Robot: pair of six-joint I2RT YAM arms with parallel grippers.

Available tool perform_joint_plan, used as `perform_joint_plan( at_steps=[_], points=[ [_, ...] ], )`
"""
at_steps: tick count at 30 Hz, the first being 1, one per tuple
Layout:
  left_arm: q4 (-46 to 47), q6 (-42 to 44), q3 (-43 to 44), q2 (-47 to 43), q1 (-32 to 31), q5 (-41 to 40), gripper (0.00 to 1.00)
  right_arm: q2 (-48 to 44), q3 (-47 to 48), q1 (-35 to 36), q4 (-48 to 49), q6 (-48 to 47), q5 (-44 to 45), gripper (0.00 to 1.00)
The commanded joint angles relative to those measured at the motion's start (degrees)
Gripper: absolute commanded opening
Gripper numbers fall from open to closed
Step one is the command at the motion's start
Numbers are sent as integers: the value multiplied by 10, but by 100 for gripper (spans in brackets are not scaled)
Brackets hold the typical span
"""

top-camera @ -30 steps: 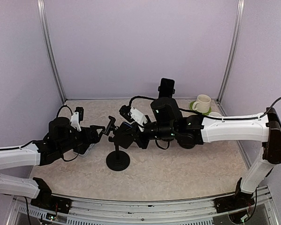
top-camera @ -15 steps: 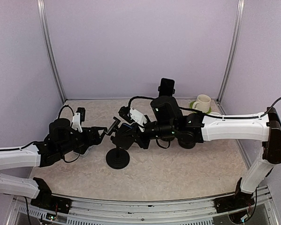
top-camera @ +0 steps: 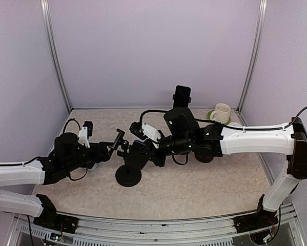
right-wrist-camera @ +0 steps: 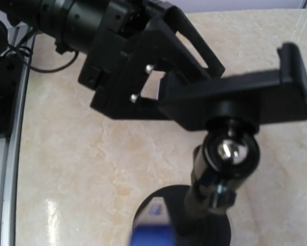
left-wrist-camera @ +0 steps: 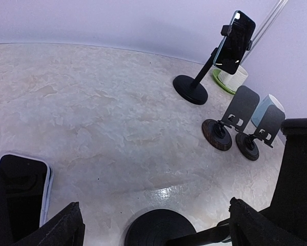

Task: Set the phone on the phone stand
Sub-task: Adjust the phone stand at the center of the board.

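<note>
The phone (left-wrist-camera: 20,192), black screen in a white case, lies flat on the table beside my left gripper's left finger. The black phone stand has a round base (top-camera: 128,176) and a clamp holder (right-wrist-camera: 235,97) on a ball joint. My left gripper (left-wrist-camera: 153,220) is open above the base (left-wrist-camera: 161,231), its right finger against the holder's end. My right gripper (top-camera: 135,154) holds a black phone beside the stand. Its fingers are hidden, and only a blue blur (right-wrist-camera: 150,237) shows at the bottom of the right wrist view.
A second stand carrying a phone (left-wrist-camera: 234,43) rises at the back. A cup on a green saucer (top-camera: 221,113) stands at the back right. Two small folding stands on dark round feet (left-wrist-camera: 230,120) (left-wrist-camera: 258,130) are in front of it.
My left arm has moved down a little and the holder has swung slightly. My right wrist has shifted a bit. The base has barely moved.
</note>
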Motion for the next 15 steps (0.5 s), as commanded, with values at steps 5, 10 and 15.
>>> perform_joint_plan(
  at_steps=[5,10,15],
  points=[
    [53,-17,-16,-1,-11,11,96,-48,-1,2,-6,-5,77,0],
    [56,-13,-17,1,-23,12,96,-44,23,2,-19,-11,110,0],
    [55,-13,-17,-3,-30,11,95,-34,39,2,-28,-5,96,0]
  ],
)
